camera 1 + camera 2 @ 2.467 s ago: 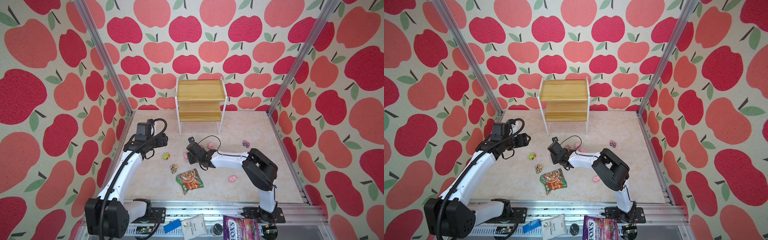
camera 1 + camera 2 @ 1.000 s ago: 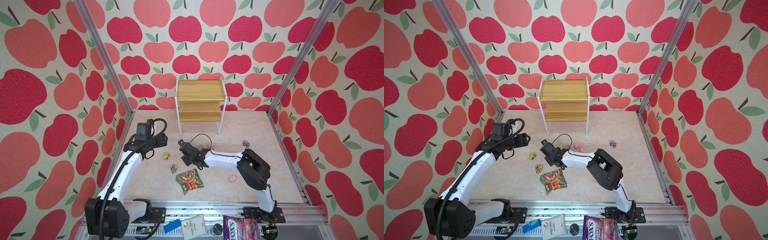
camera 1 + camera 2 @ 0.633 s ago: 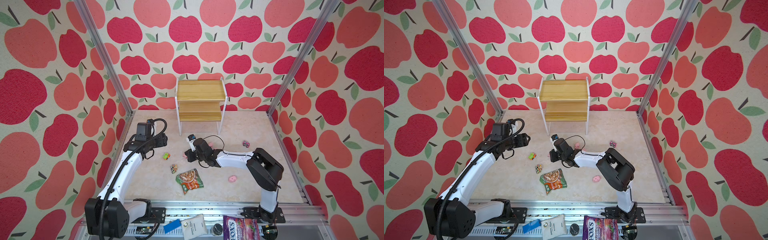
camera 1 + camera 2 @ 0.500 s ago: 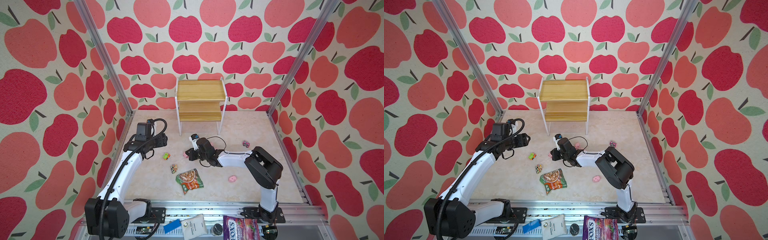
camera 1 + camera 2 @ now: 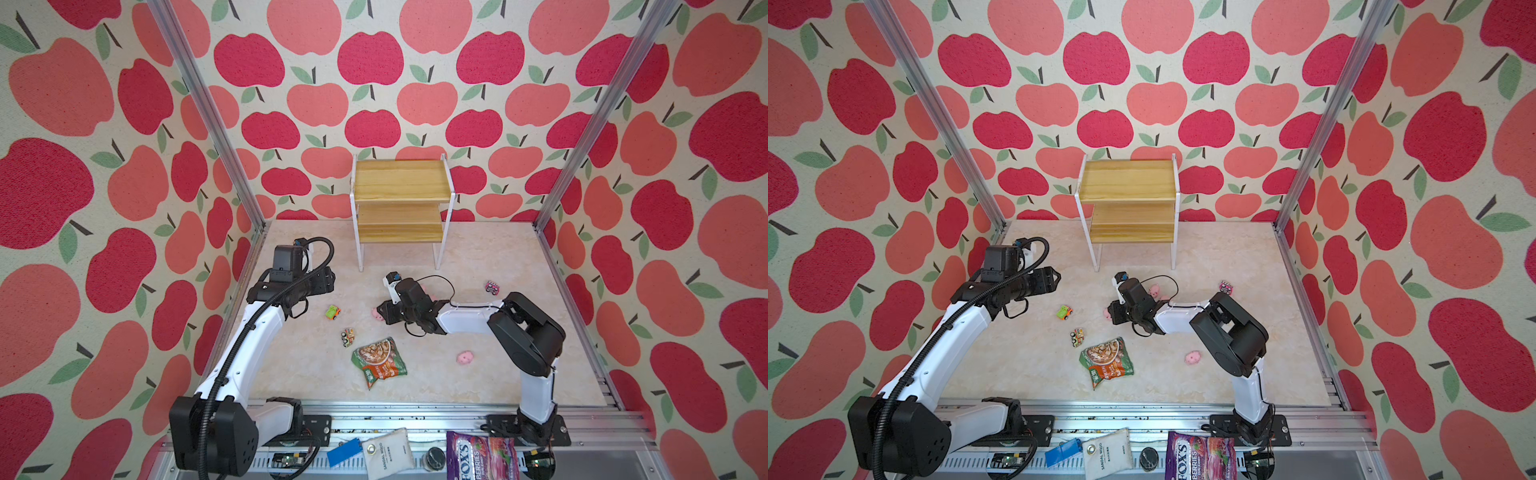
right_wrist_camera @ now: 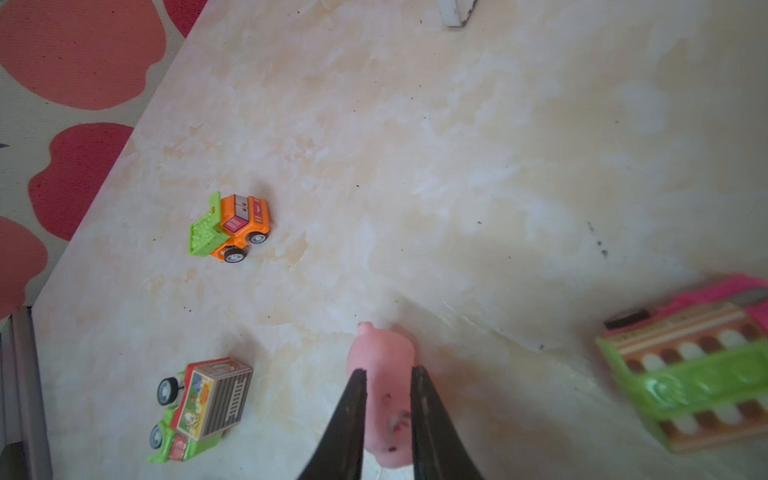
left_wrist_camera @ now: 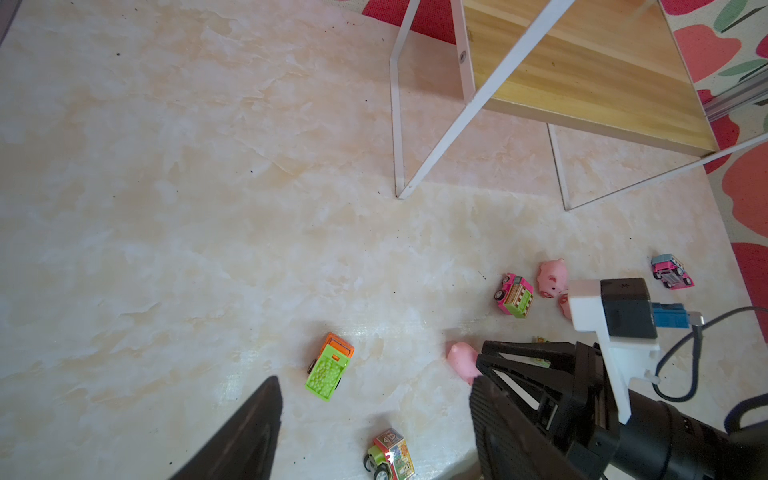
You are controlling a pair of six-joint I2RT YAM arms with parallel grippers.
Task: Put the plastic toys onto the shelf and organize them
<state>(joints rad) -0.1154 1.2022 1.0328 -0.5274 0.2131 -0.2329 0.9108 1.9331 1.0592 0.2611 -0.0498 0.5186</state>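
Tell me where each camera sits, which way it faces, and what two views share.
Top views: high at the front, looking down toward the shelf and back wall; both arms, left hand, right hand show.
Left wrist: on the left arm, facing the tabletop and shelf legs; its own fingers show, plus the right hand.
Right wrist: low over the tabletop; its fingers flank a pink pig.
Shared: both wrist views show that pig and the orange-green truck.
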